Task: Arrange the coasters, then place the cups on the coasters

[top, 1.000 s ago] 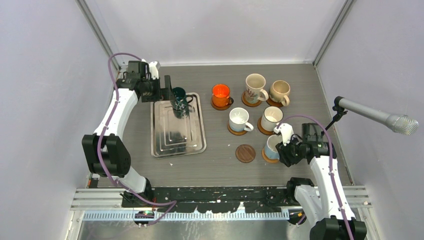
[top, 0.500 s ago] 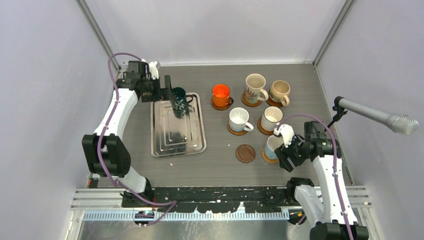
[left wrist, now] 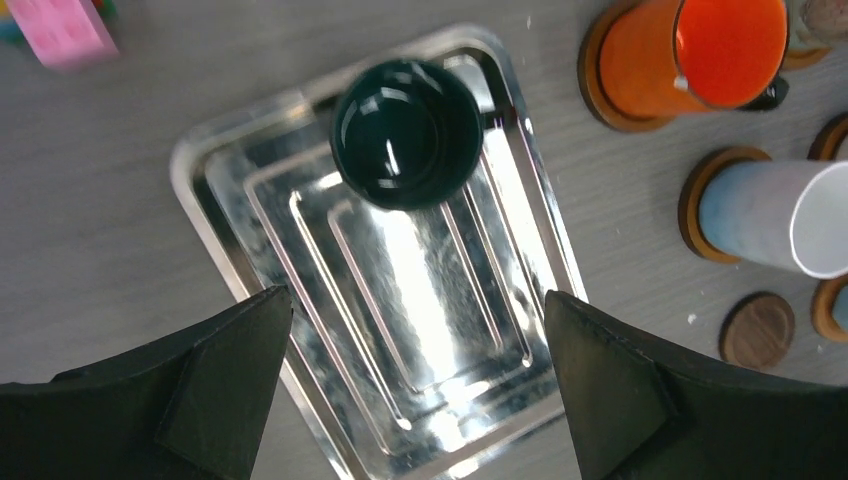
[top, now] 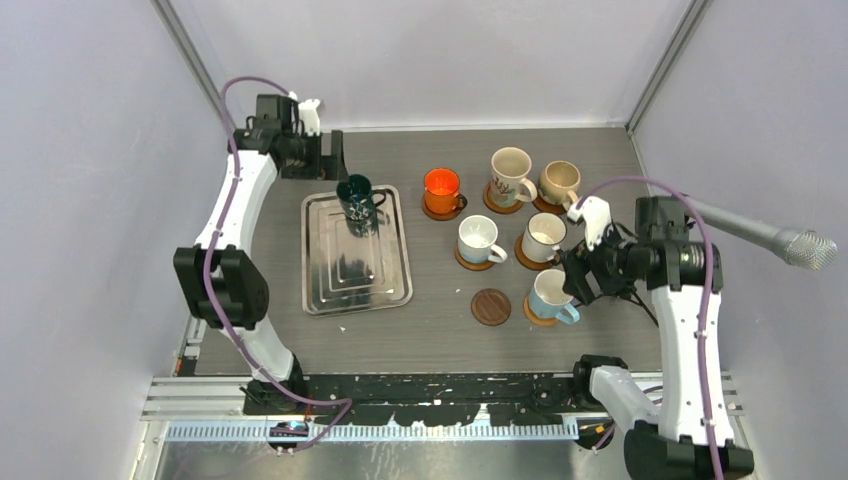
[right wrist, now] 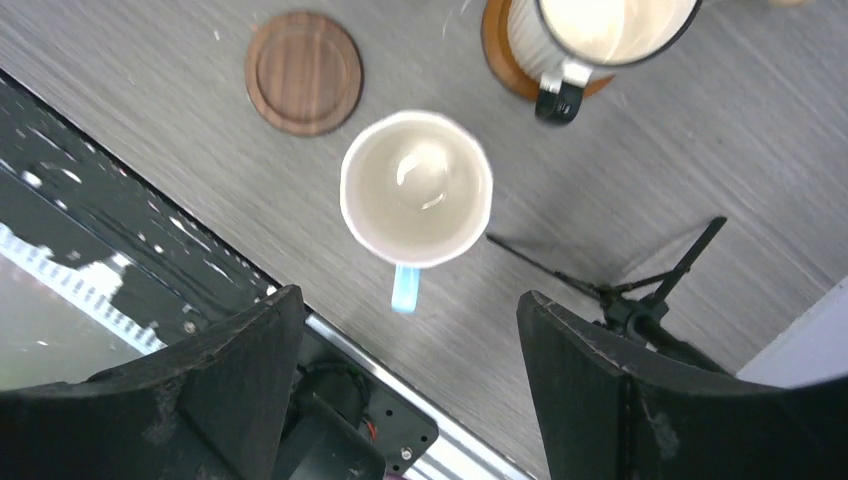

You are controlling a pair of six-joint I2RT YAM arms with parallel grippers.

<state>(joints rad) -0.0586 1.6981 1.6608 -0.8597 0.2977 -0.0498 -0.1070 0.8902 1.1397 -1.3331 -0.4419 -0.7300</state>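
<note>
lifted clear of the light blue mug (top: pixel 551 294), the right gripper (right wrist: pixel 408 298) is now held wide and empty; the mug is left on its coaster (top: pixel 534 317) near the surface's right edge. the left gripper (left wrist: pixel 415 300), wide and empty, is drawn back from the green mug (top: pixel 355 193) at the tray's (top: pixel 308 262) far edge.
</note>
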